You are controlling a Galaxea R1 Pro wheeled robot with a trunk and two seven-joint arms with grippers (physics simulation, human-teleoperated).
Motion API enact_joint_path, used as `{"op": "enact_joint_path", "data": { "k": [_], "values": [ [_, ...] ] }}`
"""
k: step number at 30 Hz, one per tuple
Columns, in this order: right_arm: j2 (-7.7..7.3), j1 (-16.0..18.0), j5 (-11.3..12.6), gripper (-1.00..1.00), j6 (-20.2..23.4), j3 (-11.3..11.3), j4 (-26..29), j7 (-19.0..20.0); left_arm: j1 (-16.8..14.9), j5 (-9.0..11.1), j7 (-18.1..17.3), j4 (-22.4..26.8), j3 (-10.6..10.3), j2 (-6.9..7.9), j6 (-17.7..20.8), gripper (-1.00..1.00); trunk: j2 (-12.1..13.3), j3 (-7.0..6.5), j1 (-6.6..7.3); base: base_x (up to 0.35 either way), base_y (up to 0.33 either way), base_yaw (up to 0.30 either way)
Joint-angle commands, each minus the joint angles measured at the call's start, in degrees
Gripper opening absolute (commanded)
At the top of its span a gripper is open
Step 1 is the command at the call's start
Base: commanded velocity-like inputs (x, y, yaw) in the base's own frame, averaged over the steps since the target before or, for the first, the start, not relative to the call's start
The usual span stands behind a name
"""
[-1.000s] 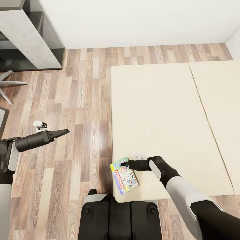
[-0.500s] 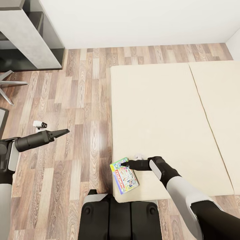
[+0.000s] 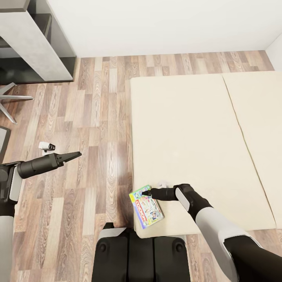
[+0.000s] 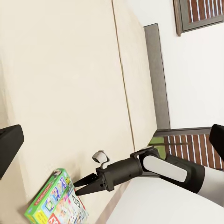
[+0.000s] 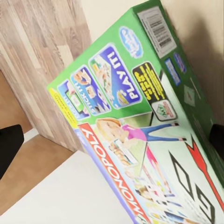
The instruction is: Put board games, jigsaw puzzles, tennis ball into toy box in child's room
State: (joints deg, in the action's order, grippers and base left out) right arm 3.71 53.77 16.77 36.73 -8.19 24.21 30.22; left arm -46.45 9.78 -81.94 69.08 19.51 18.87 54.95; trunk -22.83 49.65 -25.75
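One board game (image 3: pixel 147 207), a green box with bright print, lies flat on the near left corner of the cream bed (image 3: pixel 188 129). My right gripper (image 3: pixel 144 192) hovers at the game's far edge, open, its fingers spread to either side of the box (image 5: pixel 140 130) in the right wrist view. In the left wrist view the same game (image 4: pixel 56 203) sits under the right gripper (image 4: pixel 77 186). My left gripper (image 3: pixel 78 154) hangs open over the wood floor, left of the bed and holding nothing. The toy box, jigsaw puzzles and tennis ball are out of view.
The grey-topped table (image 3: pixel 27 39) with a dark unit behind it stands at the far left against the white wall. Chair legs (image 3: pixel 11 98) spread on the floor below it. A small white camera mount sits on my left arm. A grey headboard (image 4: pixel 156 79) ends the bed.
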Motion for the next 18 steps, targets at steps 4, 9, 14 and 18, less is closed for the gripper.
{"op": "enact_joint_path", "data": {
  "k": [4, 9, 14, 18],
  "values": [
    [-0.06, 0.0, 0.3, 1.00, 0.3, -0.2, 0.0, -0.1, 0.0, 0.1, -0.2, 0.0, 0.0, 0.00, 0.6, 1.00, -0.1, 0.06, -0.03, 0.000, 0.031, 0.000],
    [-0.09, 0.0, 0.3, 1.00, 0.3, -0.2, 0.0, -0.1, 0.0, 0.1, -0.2, 0.0, 0.0, 0.02, 0.6, 1.00, -0.1, 0.06, -0.03, 0.000, 0.007, 0.000],
    [-0.10, 0.0, 0.4, 1.00, 0.3, -0.2, 0.0, -0.1, 0.0, 0.1, -0.2, 0.0, 0.0, 0.02, 0.6, 1.00, -0.1, 0.06, -0.03, 0.000, 0.005, 0.000],
    [-0.05, 0.0, 0.3, 1.00, 0.3, -0.2, 0.0, -0.1, 0.0, 0.1, -0.2, 0.0, 0.0, 0.02, 0.6, 1.00, -0.1, 0.06, -0.03, -0.015, 0.079, 0.000]
  ]
}}
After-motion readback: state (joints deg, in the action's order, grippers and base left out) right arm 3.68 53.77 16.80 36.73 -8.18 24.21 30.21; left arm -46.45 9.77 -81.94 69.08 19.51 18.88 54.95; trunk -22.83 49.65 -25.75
